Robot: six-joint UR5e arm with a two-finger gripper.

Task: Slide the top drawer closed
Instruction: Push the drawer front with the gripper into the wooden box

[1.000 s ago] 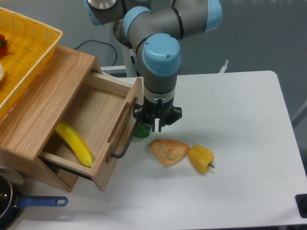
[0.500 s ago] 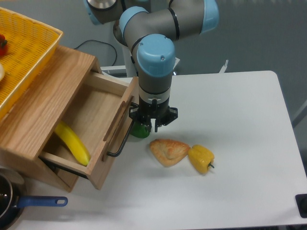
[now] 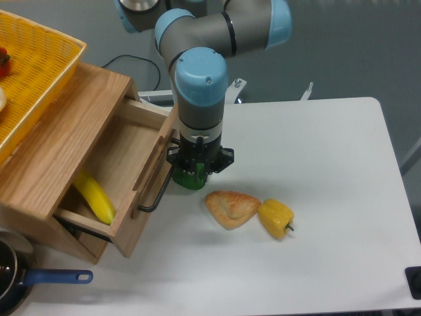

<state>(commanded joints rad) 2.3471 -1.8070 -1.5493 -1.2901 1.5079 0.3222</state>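
Surface [image 3: 342, 197]: you see it carrying everything, cabinet at left.
Cabinet [image 3: 62, 141]: basket on top.
Top drawer [image 3: 125, 174]: part open, a banana [image 3: 94, 196] inside; you need it pushed leftward.
Gripper [image 3: 195, 172]: pressed beside the drawer front, likely to shove it.
Fingers: nearly closed.
Green object [image 3: 189, 179]: underneath.

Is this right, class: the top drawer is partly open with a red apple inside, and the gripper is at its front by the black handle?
Not quite. The camera view shows a yellow banana inside the top drawer, not a red apple. The rest holds: the drawer is partly open and the gripper is at its front by the black handle.
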